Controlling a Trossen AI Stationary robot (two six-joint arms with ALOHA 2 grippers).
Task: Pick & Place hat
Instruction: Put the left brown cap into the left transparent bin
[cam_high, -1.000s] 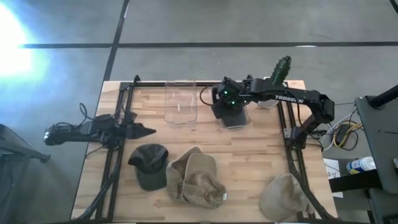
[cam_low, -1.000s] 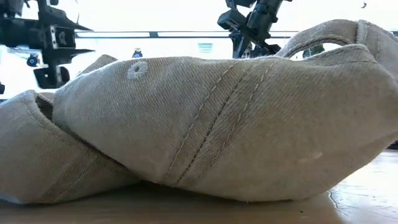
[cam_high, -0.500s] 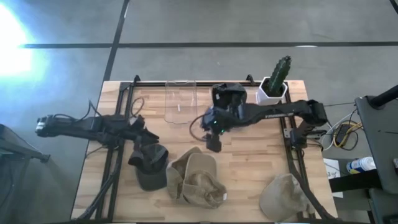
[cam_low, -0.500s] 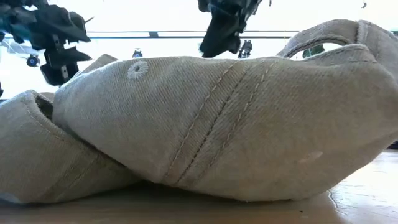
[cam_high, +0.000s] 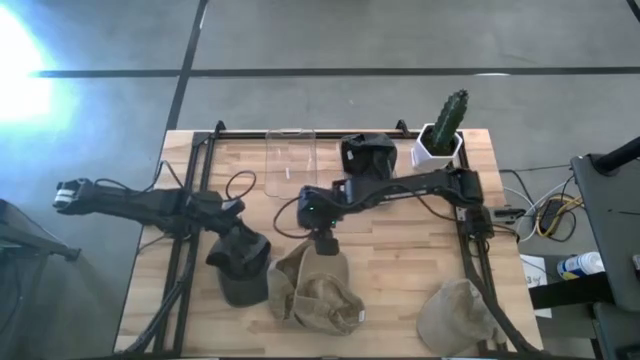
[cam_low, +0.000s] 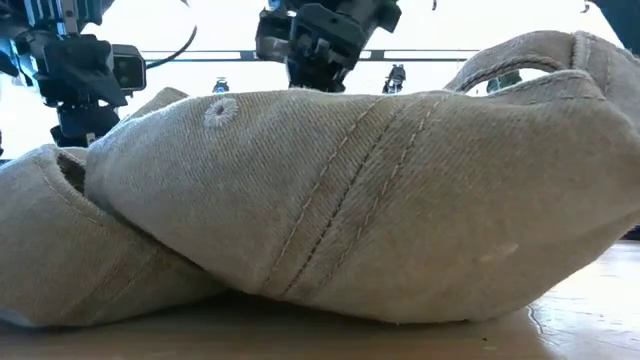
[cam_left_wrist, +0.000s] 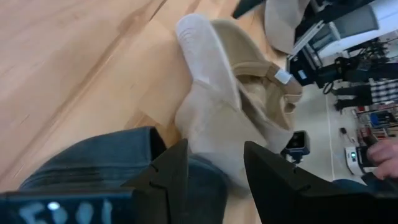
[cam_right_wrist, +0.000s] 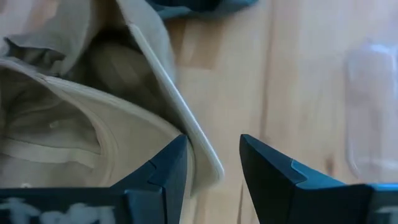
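A dark cap (cam_high: 241, 272) lies on the wooden table beside a crumpled pile of beige hats (cam_high: 315, 290); the pile fills the low view (cam_low: 350, 200). My left gripper (cam_high: 243, 243) hangs open over the dark cap's far part (cam_left_wrist: 106, 168). My right gripper (cam_high: 325, 245) stands open at the far edge of the beige pile, one finger on each side of a brim edge (cam_right_wrist: 199, 149). Another beige hat (cam_high: 455, 315) sits at the near right corner. A black hat (cam_high: 368, 157) rests in a clear container at the far side. My left gripper (cam_left_wrist: 214, 149) comes slanting down from the table's left with open fingers over the dark cap; whether a finger touches it, I cannot tell. My right gripper (cam_right_wrist: 213, 140) points down with the brim edge between its open fingers; whether it touches, I cannot tell.
An empty clear container (cam_high: 290, 165) stands at the far side, left of the one with the black hat. A potted cactus (cam_high: 445, 125) is at the far right corner. Black frame rails (cam_high: 190, 250) run along both table sides. Bare wood (cam_high: 400, 260) lies right of the pile.
My right gripper has left the far container and swept toward the table's near left, coming down onto the far edge of the beige pile. My left gripper has moved toward the table's right and near edge, down over the dark cap. The black hat has shifted toward the far edge; the other hats have stayed in place.
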